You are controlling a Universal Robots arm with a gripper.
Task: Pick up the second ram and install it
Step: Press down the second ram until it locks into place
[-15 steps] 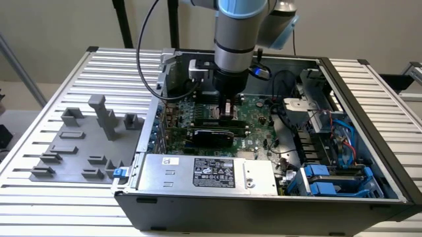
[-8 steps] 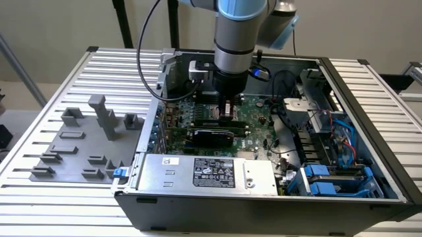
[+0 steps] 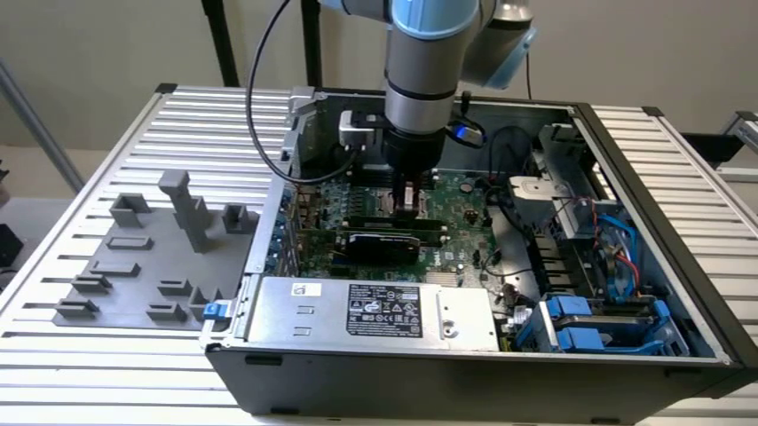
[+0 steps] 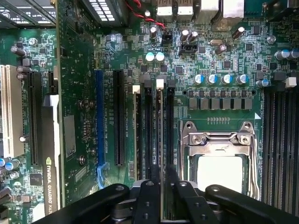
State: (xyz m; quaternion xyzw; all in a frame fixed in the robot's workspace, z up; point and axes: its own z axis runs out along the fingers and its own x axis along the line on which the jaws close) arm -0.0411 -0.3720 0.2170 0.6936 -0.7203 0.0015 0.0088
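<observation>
Fingers (image 4: 180,196) are letting go of the second ram (image 4: 161,140); it stands edge-on in its slot (image 4: 161,112).

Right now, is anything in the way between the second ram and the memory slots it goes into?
Nothing visible. The gripper is letting go of the second ram, already edge-on in the memory slots beside the CPU socket. No cable or card crosses them.

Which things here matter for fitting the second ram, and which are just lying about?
Job: gripper, second ram standing edge-on, memory slots.
Lying about: grey fixture blocks, graphics card, CPU socket, power supply.
</observation>
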